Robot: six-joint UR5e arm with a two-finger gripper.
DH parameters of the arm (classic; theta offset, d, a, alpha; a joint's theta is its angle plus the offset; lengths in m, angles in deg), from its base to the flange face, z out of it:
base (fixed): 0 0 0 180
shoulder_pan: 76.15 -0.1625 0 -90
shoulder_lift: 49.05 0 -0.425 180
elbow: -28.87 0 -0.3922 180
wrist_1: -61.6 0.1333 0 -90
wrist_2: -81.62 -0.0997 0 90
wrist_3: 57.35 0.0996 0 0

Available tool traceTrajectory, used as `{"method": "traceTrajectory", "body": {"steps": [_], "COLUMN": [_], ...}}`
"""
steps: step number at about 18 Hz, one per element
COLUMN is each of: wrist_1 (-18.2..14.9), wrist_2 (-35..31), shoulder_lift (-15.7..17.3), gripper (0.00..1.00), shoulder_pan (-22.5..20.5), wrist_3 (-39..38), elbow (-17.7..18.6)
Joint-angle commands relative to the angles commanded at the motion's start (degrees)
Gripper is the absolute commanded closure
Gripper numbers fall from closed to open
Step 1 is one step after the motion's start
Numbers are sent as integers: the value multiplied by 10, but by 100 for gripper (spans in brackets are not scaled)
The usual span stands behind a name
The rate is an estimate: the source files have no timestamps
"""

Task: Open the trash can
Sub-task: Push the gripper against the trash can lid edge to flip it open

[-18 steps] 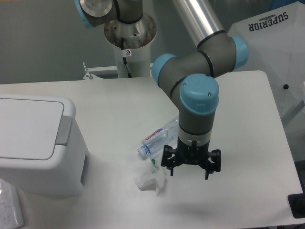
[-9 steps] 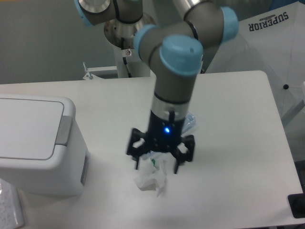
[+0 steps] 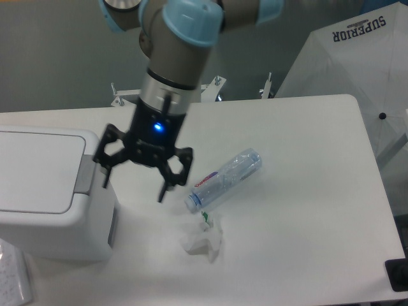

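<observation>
The large boxy white plastic trash can (image 3: 48, 191) sits at the table's left edge, lid down. The black two-finger gripper (image 3: 135, 186) hangs spread and empty just off its grey rectangular push tab (image 3: 85, 173). A clear plastic bottle (image 3: 224, 179) lies at the gripper's three o'clock, crumpled white tissue (image 3: 202, 241) at its five o'clock.

The arm (image 3: 182, 57) is a thick grey cylinder with light blue plastic caps at its joints, one round cap at the top of the wrist. Lower down the wrist narrows to a silver band, then a black section where a small blue light glows. The gripper (image 3: 135, 183) is black, with skeletal, open-framed fingers (image 3: 166, 185).
</observation>
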Motion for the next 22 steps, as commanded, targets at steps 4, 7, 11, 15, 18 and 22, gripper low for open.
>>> {"method": "traceTrajectory", "body": {"steps": [4,7,11,15,18,22], "wrist_1": [12,25,26,26,26,25], "wrist_2": [-1,-2,-10,-16,-17,-15], "shoulder_lift": [-9,-18,-18,-18,-18,-17], "gripper": [0,0,0,0,0,0], "shoulder_pan": [11,17,19,20,19,19], "wrist_3": [-2,-2,-1,-1,-1,-4], "elbow": [8,9,21,22,24,17]}}
